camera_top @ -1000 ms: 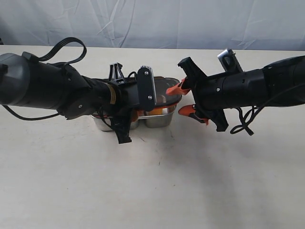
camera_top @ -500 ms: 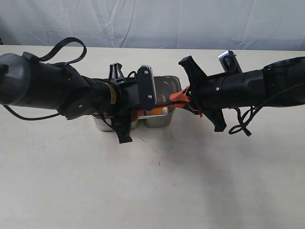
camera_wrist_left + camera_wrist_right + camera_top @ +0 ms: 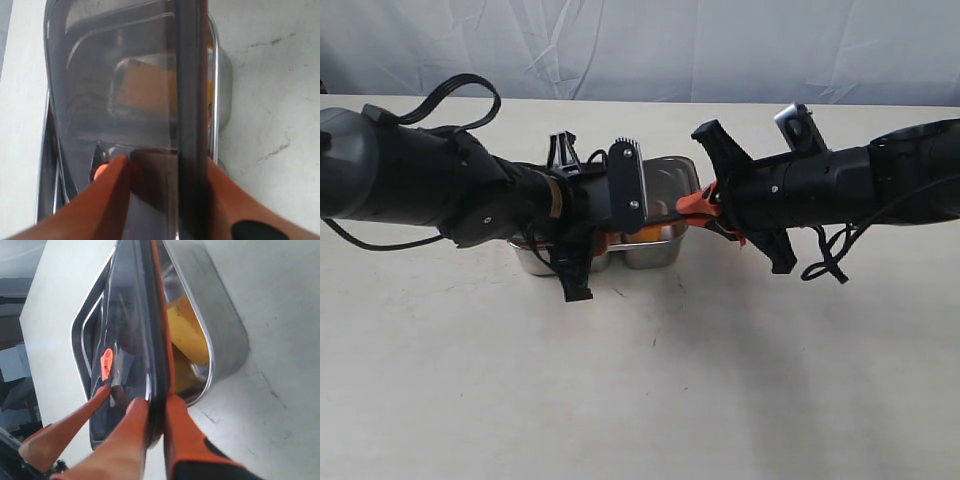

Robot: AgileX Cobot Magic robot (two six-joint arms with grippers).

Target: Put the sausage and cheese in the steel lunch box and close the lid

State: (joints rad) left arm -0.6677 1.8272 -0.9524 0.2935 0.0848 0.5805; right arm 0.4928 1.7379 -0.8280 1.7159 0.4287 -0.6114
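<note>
Smoky translucent lid (image 3: 125, 330), pinched by my right hand (image 3: 156, 401), tilts; uneven lowering could jam it on the shiny steel lunch box (image 3: 225, 335).

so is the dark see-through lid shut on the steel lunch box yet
Not shut. The dark translucent lid is tilted over the shiny steel lunch box, leaving a gap that shows the yellow cheese wedge.
</note>
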